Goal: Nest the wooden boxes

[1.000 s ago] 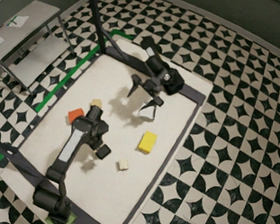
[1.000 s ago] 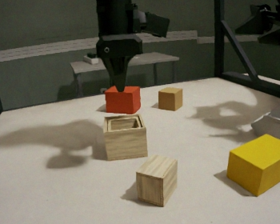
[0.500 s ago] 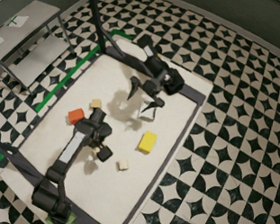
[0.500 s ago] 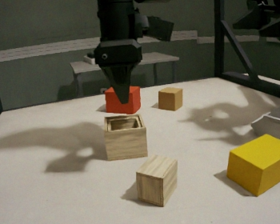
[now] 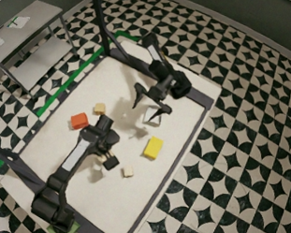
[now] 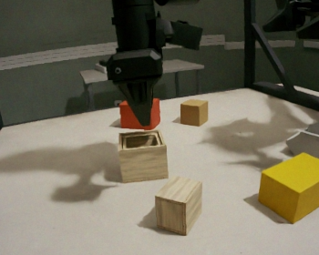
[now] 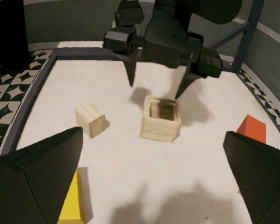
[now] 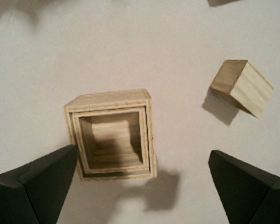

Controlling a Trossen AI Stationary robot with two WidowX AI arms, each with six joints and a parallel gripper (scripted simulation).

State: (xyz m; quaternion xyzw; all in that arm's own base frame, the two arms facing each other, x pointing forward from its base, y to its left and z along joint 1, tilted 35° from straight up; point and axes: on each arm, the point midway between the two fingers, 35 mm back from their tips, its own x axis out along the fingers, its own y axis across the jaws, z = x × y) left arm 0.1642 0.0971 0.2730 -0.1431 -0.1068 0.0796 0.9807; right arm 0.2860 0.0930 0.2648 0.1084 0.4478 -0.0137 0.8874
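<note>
Right hand (image 5: pixel 106 154) (image 6: pixel 145 121) (image 7: pixel 155 90) (image 8: pixel 144 150): fingers wide apart, above the nested boxes (image 5: pixel 101 158) (image 6: pixel 143 160) (image 7: pixel 160 128) (image 8: pixel 107 100). Pale, streaked wood; square, thin-walled, darker-edged rims; one box inside another, open sides up, upright on the worktop (image 5: pixel 114 203) (image 6: pixel 82 219) (image 7: pixel 115 75) (image 8: pixel 175 45). Small wooden box (image 5: pixel 128 171) (image 6: pixel 179 205) (image 7: pixel 91 120) (image 8: pixel 244 87): straight-grained, apart from the nested boxes, well off the right hand's centre. Left hand (image 5: pixel 143 113) (image 6: pixel 292 30) (image 7: pixel 154 132): wide open, between-finger space unoccupied.
</note>
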